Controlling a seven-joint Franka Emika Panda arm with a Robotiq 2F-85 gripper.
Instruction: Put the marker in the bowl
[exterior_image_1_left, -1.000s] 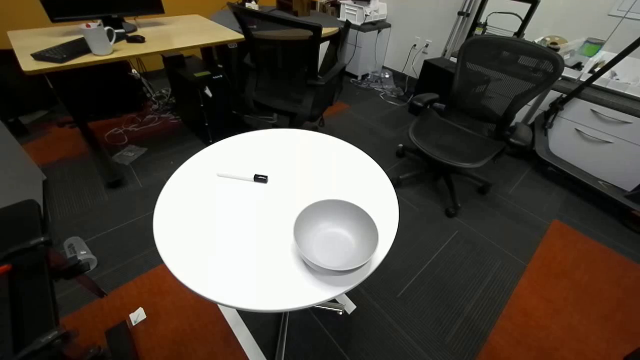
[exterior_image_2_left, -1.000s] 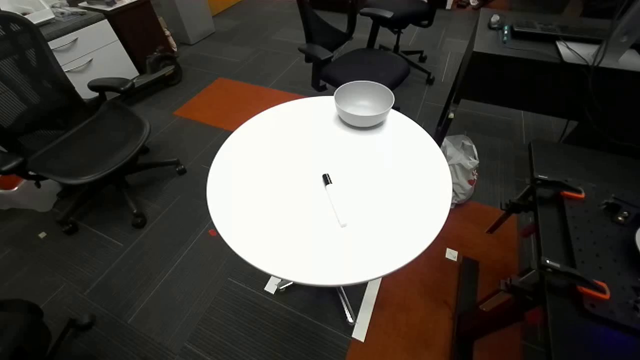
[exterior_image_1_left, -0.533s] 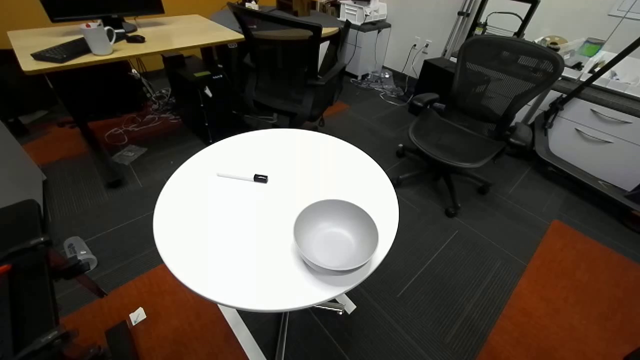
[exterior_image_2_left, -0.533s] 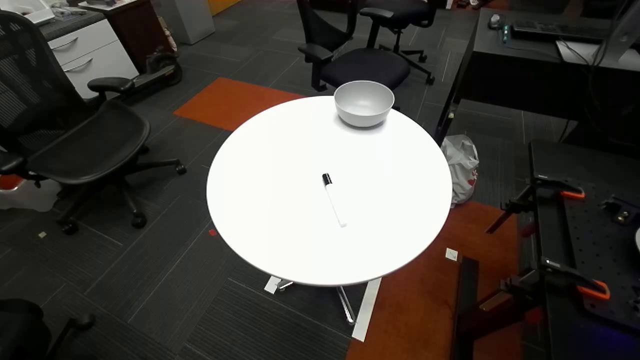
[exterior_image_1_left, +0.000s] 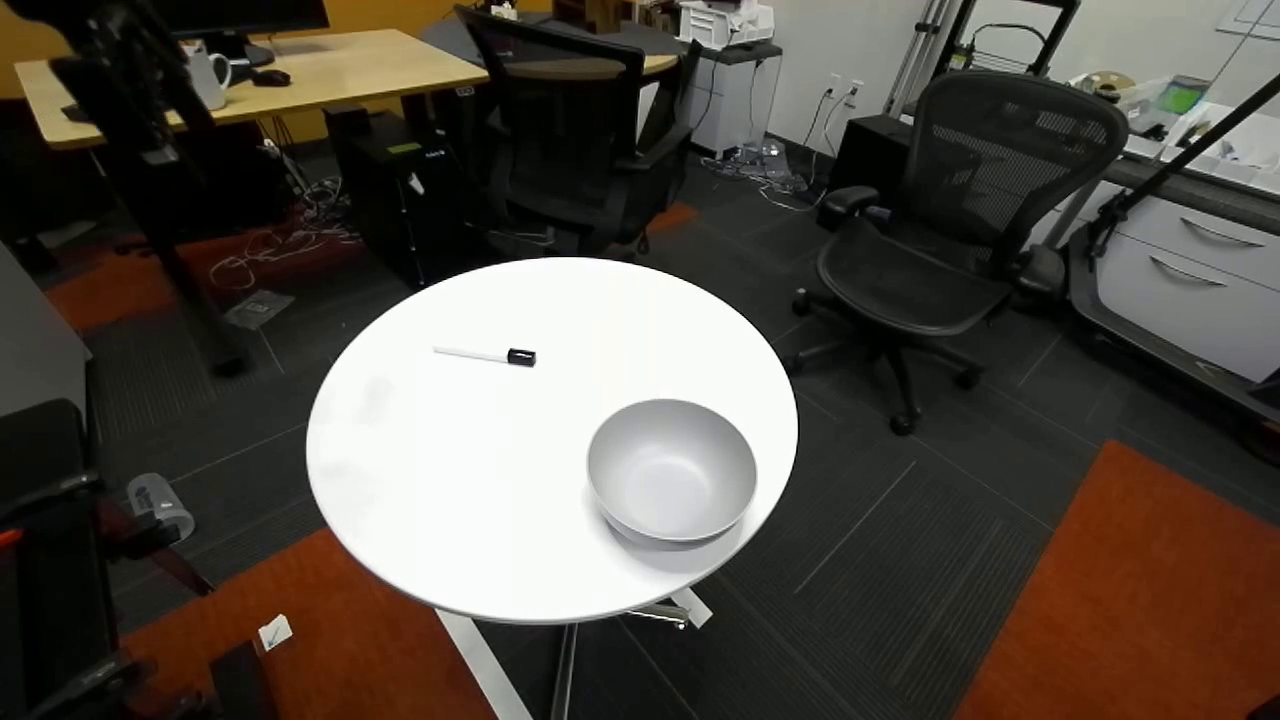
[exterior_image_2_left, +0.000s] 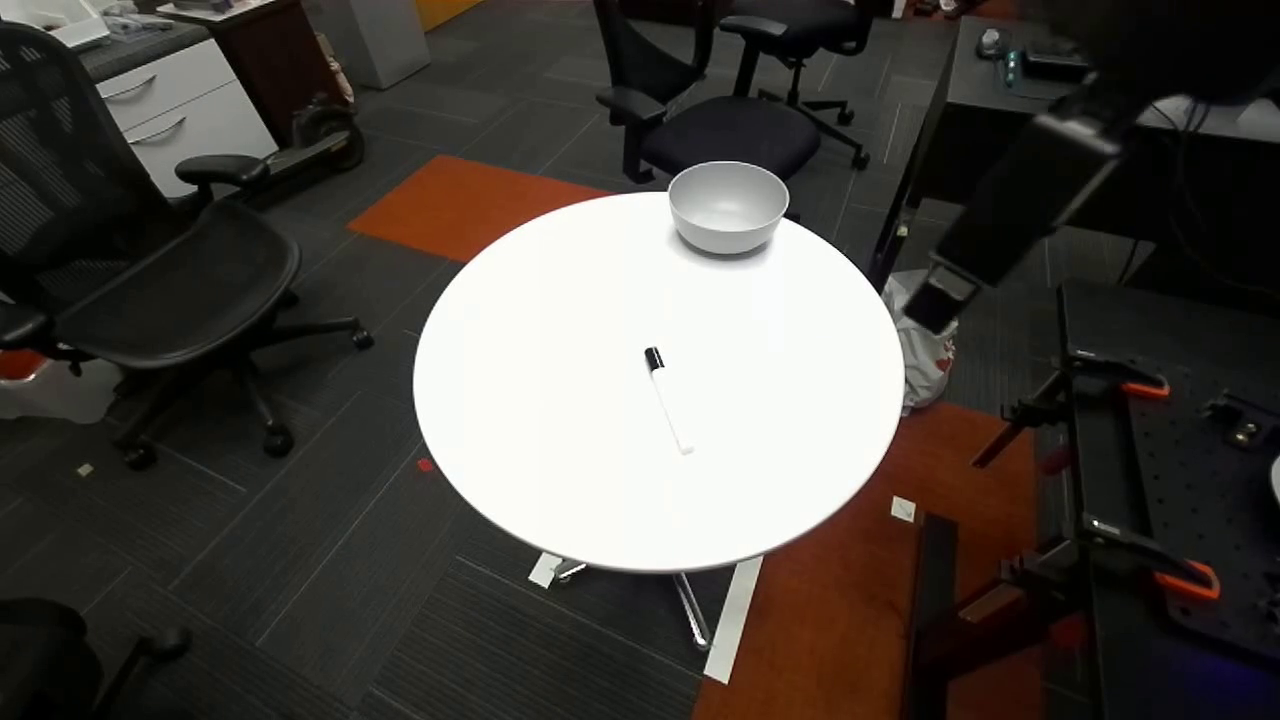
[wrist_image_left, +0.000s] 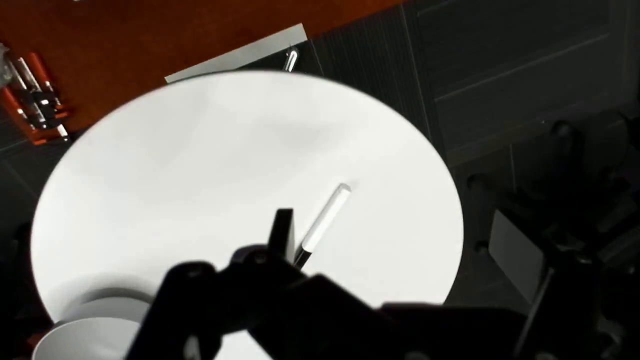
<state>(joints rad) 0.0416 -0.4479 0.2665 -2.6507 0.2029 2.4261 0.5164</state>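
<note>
The marker, with a white barrel and black cap, lies on the round white table (exterior_image_1_left: 450, 490) in both exterior views (exterior_image_1_left: 475, 354) (exterior_image_2_left: 671, 408). The light grey bowl (exterior_image_1_left: 672, 480) stands upright and empty near the table's edge; it also shows in an exterior view (exterior_image_2_left: 728, 235). In the wrist view my gripper (wrist_image_left: 397, 237) is open with nothing between its fingers. The marker (wrist_image_left: 327, 217) lies below, its cap end partly hidden by a finger. The bowl (wrist_image_left: 90, 337) is cut off at lower left. My gripper (exterior_image_2_left: 940, 298) hangs above and beside the table, apart from both.
A black bench with orange-tipped clamps (exterior_image_2_left: 1180, 580) stands beside the table. Black office chairs (exterior_image_1_left: 960, 220) (exterior_image_2_left: 730, 140) stand around it. A wooden desk (exterior_image_1_left: 380, 70) is farther back. The bowl sits close to the table's rim.
My arm and gripper have come into both exterior views, beside the table, and faint shadows now fall on the tabletop. The marker and the bowl have not moved.
</note>
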